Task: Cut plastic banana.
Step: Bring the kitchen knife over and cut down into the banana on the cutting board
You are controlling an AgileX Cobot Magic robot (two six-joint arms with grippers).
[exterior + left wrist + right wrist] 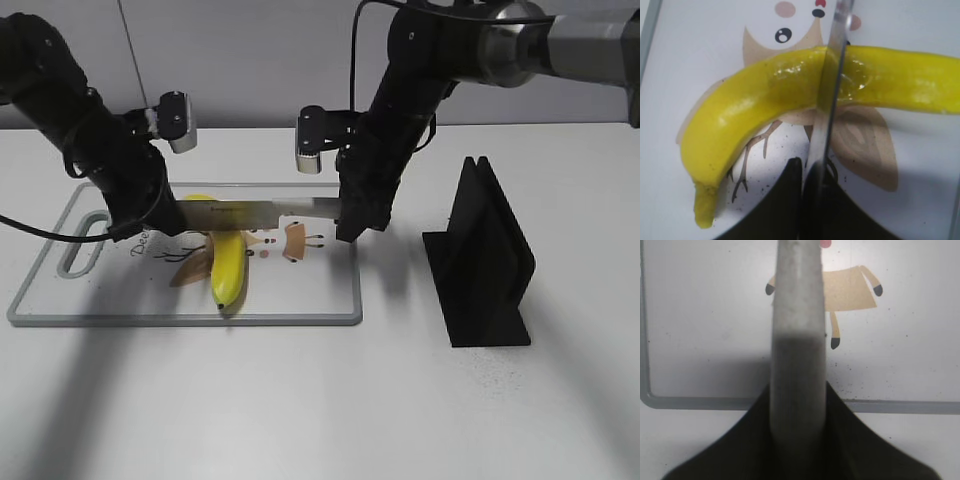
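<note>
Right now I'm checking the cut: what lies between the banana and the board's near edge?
Bare board, apart from its printed drawing, up to the banana; exterior view shows it.

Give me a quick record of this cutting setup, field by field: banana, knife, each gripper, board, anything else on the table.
banana: plastic banana lying on the cutting board, whole as far as visible
knife: knife held level across the banana, blade edge on its lower side
left gripper: left gripper at the blade's far end; grip hidden
right gripper: right gripper shut on the knife's other end
board: white, grey rim, cartoon animal prints
other: black stand right of the board
</note>
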